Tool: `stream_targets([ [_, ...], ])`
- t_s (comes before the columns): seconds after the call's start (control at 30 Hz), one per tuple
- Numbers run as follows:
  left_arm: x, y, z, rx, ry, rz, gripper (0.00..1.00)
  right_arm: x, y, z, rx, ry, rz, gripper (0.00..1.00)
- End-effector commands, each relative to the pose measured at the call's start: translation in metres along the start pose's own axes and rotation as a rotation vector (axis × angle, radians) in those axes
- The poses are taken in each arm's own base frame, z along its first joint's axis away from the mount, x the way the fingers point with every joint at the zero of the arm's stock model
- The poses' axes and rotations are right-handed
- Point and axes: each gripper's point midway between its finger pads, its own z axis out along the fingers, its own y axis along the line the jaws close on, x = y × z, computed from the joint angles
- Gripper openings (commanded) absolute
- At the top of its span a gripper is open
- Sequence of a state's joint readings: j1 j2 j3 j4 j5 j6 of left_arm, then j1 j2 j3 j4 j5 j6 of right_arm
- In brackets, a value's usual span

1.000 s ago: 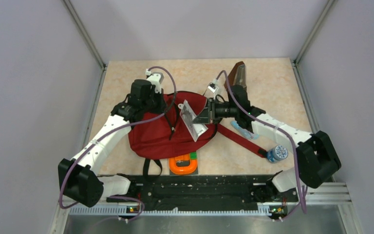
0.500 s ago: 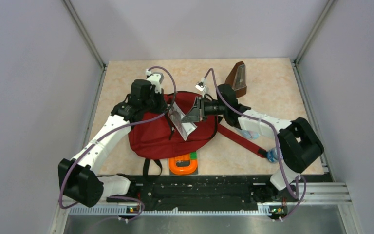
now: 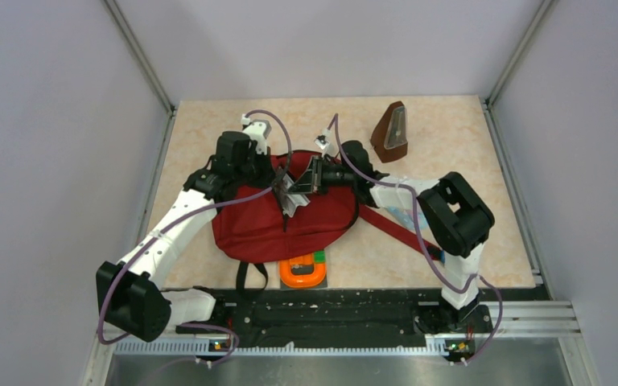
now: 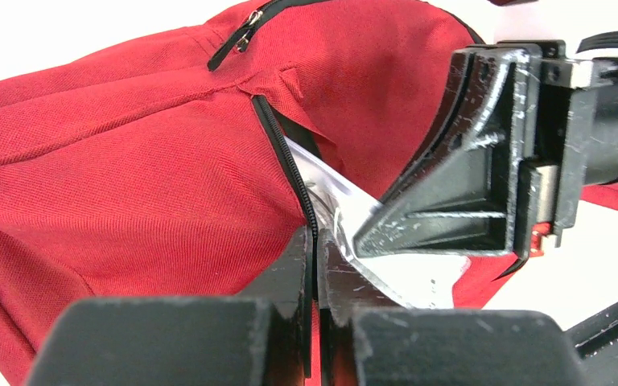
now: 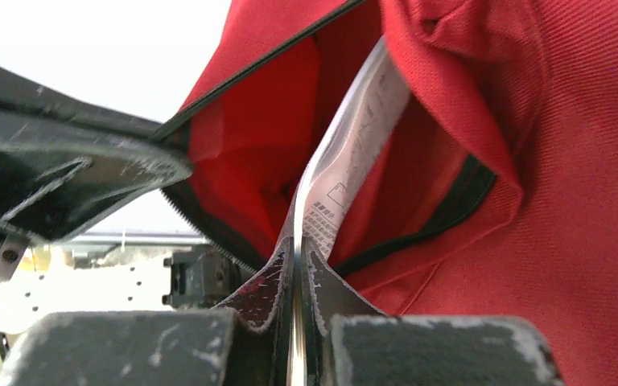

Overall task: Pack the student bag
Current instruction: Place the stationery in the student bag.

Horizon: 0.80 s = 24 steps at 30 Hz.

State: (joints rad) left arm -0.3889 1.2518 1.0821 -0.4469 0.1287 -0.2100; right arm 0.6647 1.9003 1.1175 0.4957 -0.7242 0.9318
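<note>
The student bag (image 3: 282, 229) lies flat in the middle of the table (image 3: 451, 121), with its opening turned toward the far side. My left gripper (image 4: 315, 241) is pinched tight on the zipper edge (image 4: 286, 161) of that opening, and it lifts the lip so the mouth gapes. My right gripper (image 5: 296, 261) is clamped on 1 end of a flat clear packet (image 5: 358, 137) with printed text. The packet's far end sits past the zipper, inside the red interior.

I judge this to be the insertion step, with the packet only partly in and most of its length outside the mouth. Next I need to drive my right arm along the packet's own line, deeper into the bag, while my left holds the lip up and steady. My 2 grippers sit just beside each other, so the push has to stay clear of my left fingers. I should let go only once the packet rests well inside.

An orange clamp (image 3: 302, 272) and a brown wedge (image 3: 390, 133) lie outside the bag, probably waiting their turn.
</note>
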Motion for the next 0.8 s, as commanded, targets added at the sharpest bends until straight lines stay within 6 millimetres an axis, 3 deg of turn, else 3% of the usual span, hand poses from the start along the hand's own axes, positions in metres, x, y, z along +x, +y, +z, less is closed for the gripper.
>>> stream_targets([
  [0.0,-0.028,-0.023,-0.015,0.094,-0.115,0.027,0.00,-0.038,0.014,0.016,-0.022,-0.147,-0.046,0.00],
  [0.13,-0.029,-0.023,-0.015,0.095,-0.116,0.026,0.00,-0.050,-0.002,0.014,0.080,-0.223,-0.080,0.00],
  [0.3,-0.028,-0.024,-0.014,0.103,-0.112,0.023,0.00,-0.061,-0.006,0.019,0.143,-0.296,-0.106,0.00],
  [0.63,-0.027,-0.026,-0.014,0.113,-0.108,0.015,0.00,-0.045,0.012,0.054,0.139,-0.345,-0.099,0.00],
  [0.77,-0.030,-0.025,-0.018,0.104,-0.121,0.023,0.00,-0.032,0.000,0.065,0.198,-0.369,-0.118,0.00],
])
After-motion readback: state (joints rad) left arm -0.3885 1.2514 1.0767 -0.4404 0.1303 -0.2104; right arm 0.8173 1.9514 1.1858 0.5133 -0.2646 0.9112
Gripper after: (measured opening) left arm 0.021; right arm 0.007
